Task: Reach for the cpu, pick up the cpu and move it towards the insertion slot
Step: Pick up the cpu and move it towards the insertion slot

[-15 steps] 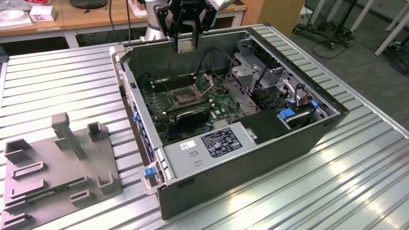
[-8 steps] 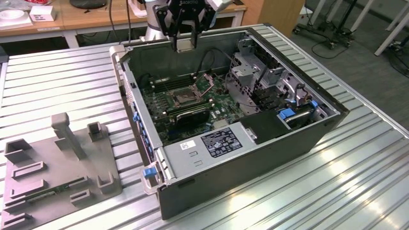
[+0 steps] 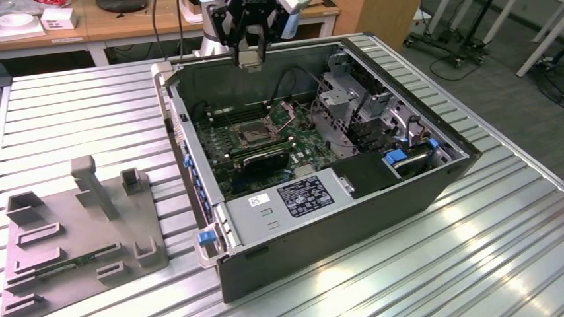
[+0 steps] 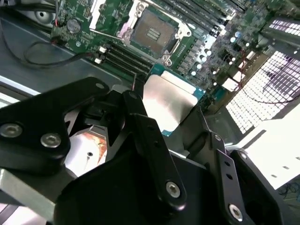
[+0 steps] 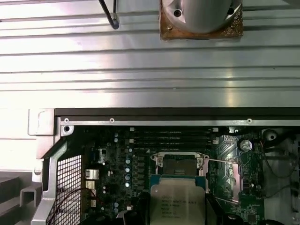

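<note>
1. Your gripper [image 3: 250, 61] is clamped on the cpu [image 4: 169, 101], held above the open computer case [image 3: 352, 218].
2. Keep the chip level.
3. Line its edges up squarely over the insertion slot [image 4: 153, 32] on the motherboard [image 3: 291, 135].

One cpu [image 4: 168, 101], one insertion slot [image 4: 153, 33]

cpu [image 4: 169, 101] in pincer [image 3: 250, 61], above insertion slot [image 3: 247, 134] inside case [image 3: 352, 218]

The cpu [image 4: 168, 101], a silvery square chip with a green edge, is sitting clamped between the end effector [image 4: 166, 126] fingers, hanging above the insertion slot [image 4: 152, 33], whose shiny frame is lying open.
</note>
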You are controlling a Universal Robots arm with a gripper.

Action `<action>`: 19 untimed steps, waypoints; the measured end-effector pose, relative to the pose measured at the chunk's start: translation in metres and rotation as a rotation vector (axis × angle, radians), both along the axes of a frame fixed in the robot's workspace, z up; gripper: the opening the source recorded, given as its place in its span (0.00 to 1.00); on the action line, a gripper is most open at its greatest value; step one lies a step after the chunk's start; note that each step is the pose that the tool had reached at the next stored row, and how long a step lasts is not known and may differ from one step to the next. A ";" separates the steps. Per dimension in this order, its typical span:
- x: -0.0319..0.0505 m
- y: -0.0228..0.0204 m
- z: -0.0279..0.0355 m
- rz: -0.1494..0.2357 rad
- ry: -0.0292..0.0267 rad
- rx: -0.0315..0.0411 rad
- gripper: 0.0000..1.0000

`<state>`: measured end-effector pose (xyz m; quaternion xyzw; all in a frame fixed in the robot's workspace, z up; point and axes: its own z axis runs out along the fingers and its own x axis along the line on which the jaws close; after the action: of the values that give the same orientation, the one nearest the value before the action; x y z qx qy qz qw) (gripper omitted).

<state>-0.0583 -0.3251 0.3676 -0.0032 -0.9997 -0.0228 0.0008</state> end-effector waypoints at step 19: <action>0.0002 0.0158 -0.0091 0.000 0.0003 -0.0003 0.55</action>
<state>-0.0580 -0.3093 0.3585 -0.0032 -0.9997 -0.0227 0.0010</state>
